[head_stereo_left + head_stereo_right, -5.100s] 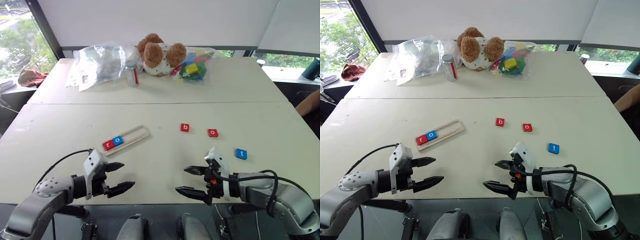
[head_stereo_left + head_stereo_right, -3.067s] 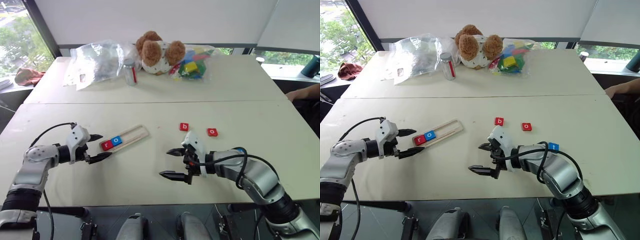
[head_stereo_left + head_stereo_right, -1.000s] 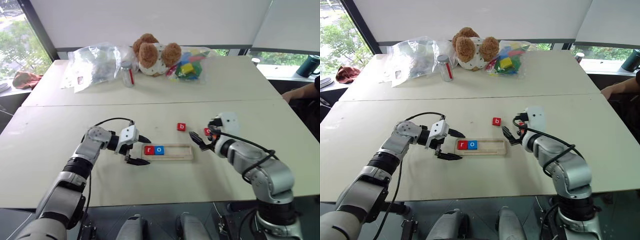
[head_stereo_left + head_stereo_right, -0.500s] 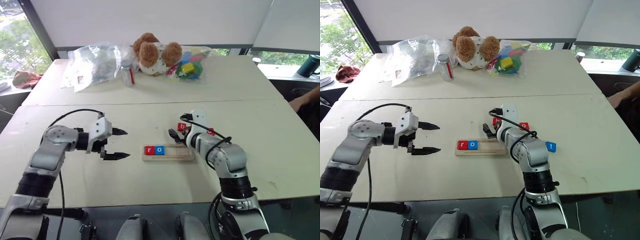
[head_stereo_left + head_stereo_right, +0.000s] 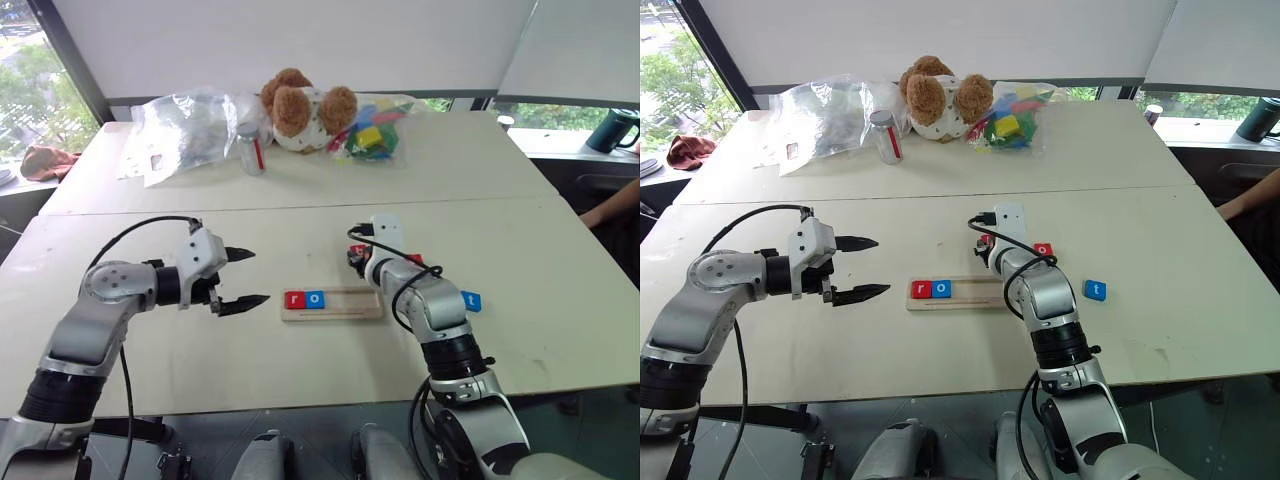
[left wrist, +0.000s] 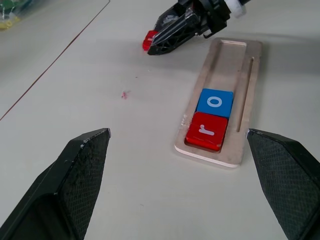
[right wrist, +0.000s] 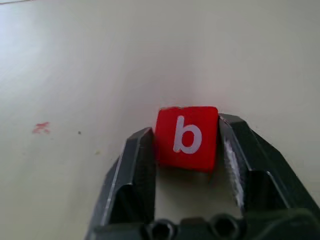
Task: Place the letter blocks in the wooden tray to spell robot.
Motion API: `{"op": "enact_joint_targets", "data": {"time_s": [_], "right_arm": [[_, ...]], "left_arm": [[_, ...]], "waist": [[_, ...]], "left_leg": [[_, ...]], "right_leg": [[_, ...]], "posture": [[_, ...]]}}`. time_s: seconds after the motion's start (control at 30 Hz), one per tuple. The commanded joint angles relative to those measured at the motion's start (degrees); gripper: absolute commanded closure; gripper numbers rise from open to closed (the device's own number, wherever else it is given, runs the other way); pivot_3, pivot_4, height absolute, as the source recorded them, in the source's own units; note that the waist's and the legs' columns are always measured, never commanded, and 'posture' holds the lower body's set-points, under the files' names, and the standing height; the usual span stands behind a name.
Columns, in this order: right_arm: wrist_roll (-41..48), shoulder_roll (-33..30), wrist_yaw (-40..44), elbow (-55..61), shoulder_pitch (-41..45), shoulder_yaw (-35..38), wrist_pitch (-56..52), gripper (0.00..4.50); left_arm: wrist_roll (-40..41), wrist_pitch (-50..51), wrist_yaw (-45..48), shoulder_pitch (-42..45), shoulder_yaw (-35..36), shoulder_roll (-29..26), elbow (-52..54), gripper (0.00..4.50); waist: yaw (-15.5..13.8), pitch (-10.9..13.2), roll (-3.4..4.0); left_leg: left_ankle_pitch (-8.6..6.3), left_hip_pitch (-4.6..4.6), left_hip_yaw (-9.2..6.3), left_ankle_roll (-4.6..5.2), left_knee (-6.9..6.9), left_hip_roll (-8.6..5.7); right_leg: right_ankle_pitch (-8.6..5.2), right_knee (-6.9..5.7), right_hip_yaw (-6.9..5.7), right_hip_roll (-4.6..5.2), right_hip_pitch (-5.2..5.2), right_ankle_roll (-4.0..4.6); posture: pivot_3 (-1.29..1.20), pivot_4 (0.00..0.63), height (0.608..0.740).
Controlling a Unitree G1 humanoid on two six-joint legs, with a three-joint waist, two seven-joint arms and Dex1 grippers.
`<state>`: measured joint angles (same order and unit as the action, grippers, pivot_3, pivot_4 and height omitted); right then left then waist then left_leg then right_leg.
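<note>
Your right gripper (image 7: 186, 145) pinches the red b block (image 7: 186, 136); left gripper (image 5: 243, 277) gapes empty. Next, carry b toward 6 o'clock into the wooden tray (image 5: 345, 303) beside the blue o block (image 5: 315, 298).

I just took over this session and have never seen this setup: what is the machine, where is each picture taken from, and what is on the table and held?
It is a two-armed humanoid robot. Two pictures look down from its head; the other two come from cameras on its wrists.

On the table lies a wooden tray with a red r tile and a blue o tile at one end. A red o tile and a blue t tile lie loose. At the far side are a teddy bear, plastic bags and a small jar.

The right tool is closed on the red b tile. The left tool is open and holds nothing.
</note>
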<state>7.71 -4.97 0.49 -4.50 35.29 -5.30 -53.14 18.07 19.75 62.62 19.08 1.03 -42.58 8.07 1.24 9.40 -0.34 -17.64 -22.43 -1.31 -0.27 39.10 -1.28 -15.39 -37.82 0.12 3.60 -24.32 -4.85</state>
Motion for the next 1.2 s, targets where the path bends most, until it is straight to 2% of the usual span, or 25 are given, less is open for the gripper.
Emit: {"op": "enact_joint_targets", "data": {"time_s": [0.03,0.13,0.27,0.4,0.5,0.6,0.87,1.07,1.2], "right_arm": [[-1.52,-1.15,1.48,-0.05,0.35,-0.45,2.38,3.07],[-0.78,-3.22,2.53,6.96,-0.02,1.78,0.22,3.07],[1.43,-6.13,2.57,28.06,-7.56,6.61,-12.57,3.07],[0.99,-2.40,-0.16,45.72,-14.27,13.86,-28.70,3.07],[0.56,0.99,-0.72,55.41,-19.29,15.20,-37.52,3.07],[-0.13,3.46,-1.81,58.51,-24.41,13.57,-39.35,3.07],[-2.71,4.17,-3.02,49.91,-26.85,14.51,-30.69,3.07],[-2.77,3.73,-2.61,48.55,-27.74,13.61,-28.31,0.10],[-2.30,0.52,-0.90,51.13,-24.08,15.13,-28.72,0.04]], "left_arm": [[1.13,-0.47,0.07,1.36,-0.33,0.37,2.04,0.00],[1.25,-0.91,1.64,1.47,-2.18,0.65,2.68,0.00],[3.61,0.79,4.55,1.09,-4.50,0.77,6.01,0.00],[4.62,1.43,6.89,1.87,-7.02,1.08,7.34,0.00],[3.82,0.48,8.12,3.37,-9.35,1.67,5.97,0.00],[2.89,-0.88,8.90,5.23,-10.91,2.72,3.16,0.00],[1.43,-2.94,9.75,7.96,-11.90,3.96,-0.86,0.00],[1.12,-2.62,9.42,7.85,-11.22,3.94,-1.09,0.00],[1.45,-2.52,9.46,8.40,-10.44,3.68,-2.00,0.00]], "waist": [[0.01,0.00,0.00],[-0.12,0.02,0.03],[-0.77,0.03,0.04],[-0.45,0.03,0.05],[-0.26,0.03,0.07],[-0.40,0.02,0.07],[-0.27,0.02,0.07],[-0.34,0.02,0.06],[-0.42,0.02,0.06]], "left_leg": [[0.00,0.00,0.00,0.00,0.00,0.01],[0.00,-0.01,0.00,0.00,-0.02,0.01],[0.00,-0.25,-0.12,0.00,-0.03,-0.01],[-0.03,-0.37,-0.15,0.03,-0.10,-0.02],[-0.03,-0.35,-0.11,0.03,-0.10,0.00],[-0.02,-0.22,-0.13,0.04,-0.09,0.01],[-0.02,-0.06,-0.04,0.04,-0.08,-0.01],[-0.02,-0.06,-0.05,0.04,-0.07,0.02],[-0.02,-0.06,-0.04,0.04,-0.04,-0.02]], "right_leg": [[0.00,-0.01,0.00,-0.01,0.00,0.00],[0.00,0.00,0.00,-0.01,-0.02,0.00],[0.00,0.03,-0.04,0.03,-0.13,0.00],[0.00,0.13,-0.04,0.01,-0.15,0.00],[0.00,0.30,-0.02,-0.03,-0.15,0.00],[-0.01,0.27,-0.05,-0.09,-0.04,0.01],[-0.01,0.26,-0.04,-0.20,0.07,0.00],[-0.01,0.27,-0.04,-0.22,0.10,0.00],[-0.01,0.28,-0.04,-0.17,0.12,0.00]], "posture": [[0.00,0.150,0.740],[0.00,0.150,0.740],[0.00,0.150,0.740],[0.00,0.150,0.740],[0.00,0.150,0.740],[0.00,0.150,0.740],[0.00,0.150,0.740],[0.00,0.150,0.740],[0.00,0.150,0.740]]}}
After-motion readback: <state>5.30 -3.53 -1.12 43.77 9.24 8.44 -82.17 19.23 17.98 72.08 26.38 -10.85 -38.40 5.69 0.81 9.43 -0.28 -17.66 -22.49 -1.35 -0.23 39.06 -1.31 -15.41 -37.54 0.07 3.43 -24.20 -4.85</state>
